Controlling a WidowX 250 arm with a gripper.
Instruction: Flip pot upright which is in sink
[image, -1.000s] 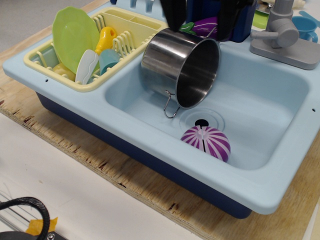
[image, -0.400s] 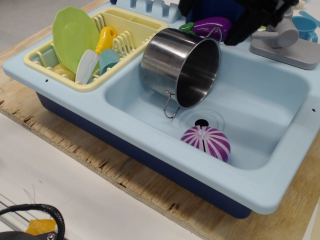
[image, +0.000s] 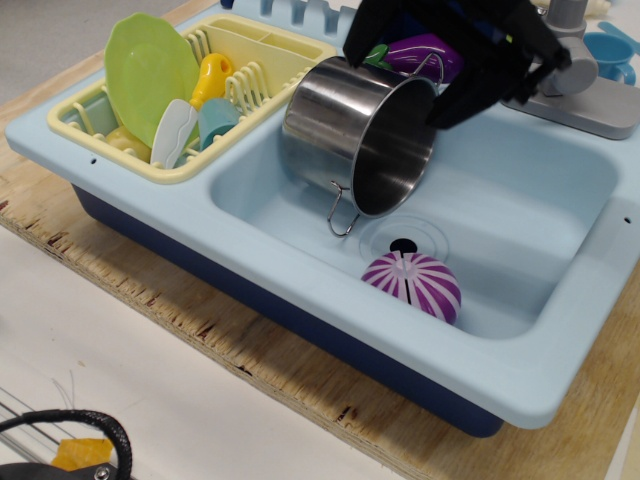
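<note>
Sink (image: 560, 300) taken as reference. At far left of sink top: yellow dish rack (image: 120, 160) set into the left compartment, holding a green plate (image: 148, 65) on edge, a white utensil (image: 172, 132), a yellow piece (image: 212, 78) and a teal cup (image: 217, 120). In the basin, toward its back left corner: pot (image: 345, 125) lying tilted on its side, open mouth facing right and down toward the drain (image: 403, 245), base leaning toward the rack edge; one wire handle (image: 341, 215) hanging from the lower rim. In front of the pot, just beside the drain: purple-and-white striped ball (image: 412, 283) on the basin floor. Above the pot's upper rim, at the back edge of the sink: gripper (image: 440, 75), black, partly cut off by the frame; fingers spread apart over the rim, nothing held; contact with the pot not determinable. Behind the gripper: purple toy (image: 425, 50). At the back right of the sink: grey faucet (image: 575, 85).
</note>
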